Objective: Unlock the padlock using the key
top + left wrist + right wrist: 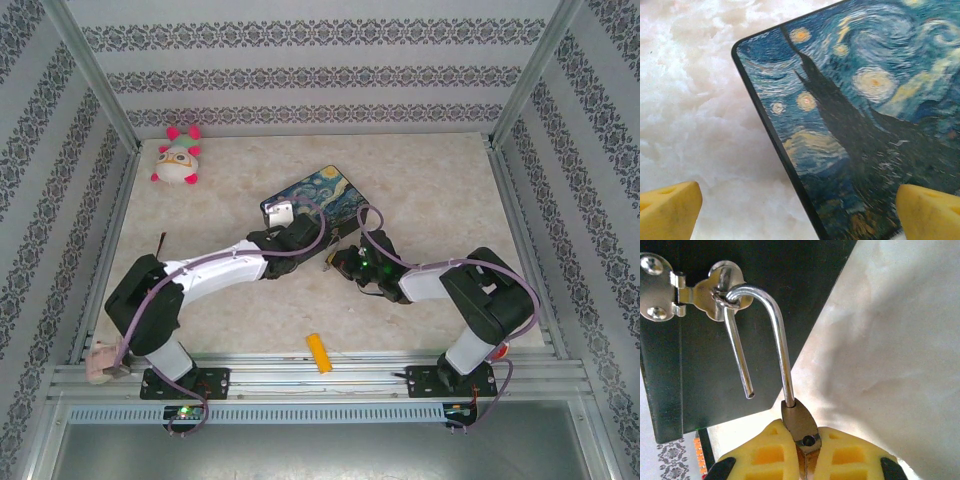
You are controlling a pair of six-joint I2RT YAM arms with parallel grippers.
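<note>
Right pincer [802, 452] clamped on padlock [799, 422] body; shackle [781, 347] sprung open, hooked through clasp [715, 290]. Left pincer [800, 207] wide open, empty, above box [865, 125]. Risk: a straight pull snags the shackle and drags the box.

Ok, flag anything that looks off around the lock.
The padlock, gripped by the right gripper, has its shackle sprung open: the short end hangs free while the bend is hooked through the clasp on the box. Nothing looks damaged.
</note>
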